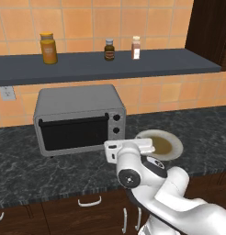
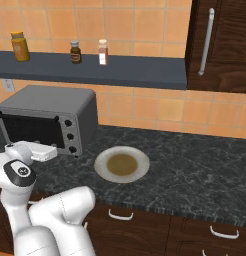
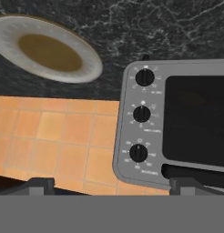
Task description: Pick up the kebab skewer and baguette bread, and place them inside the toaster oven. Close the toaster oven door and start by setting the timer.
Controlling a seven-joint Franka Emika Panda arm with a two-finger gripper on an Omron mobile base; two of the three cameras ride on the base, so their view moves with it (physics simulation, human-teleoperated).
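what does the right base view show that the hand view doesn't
Right base view alone: the shelf with three bottles, a cabinet handle and drawer pulls. Hand view alone: the open gripper and the markings around the knobs. Both: the toaster oven with its door shut, the empty plate, the dark counter.

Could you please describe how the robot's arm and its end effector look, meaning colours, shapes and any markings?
The arm is made of glossy white, rounded, tube-like segments. Its joints carry dark, nearly black round caps, one of them with a small light mark. A flat white block sits at the wrist. The end effector ends in two small dark grey finger tips. No cables are visible.
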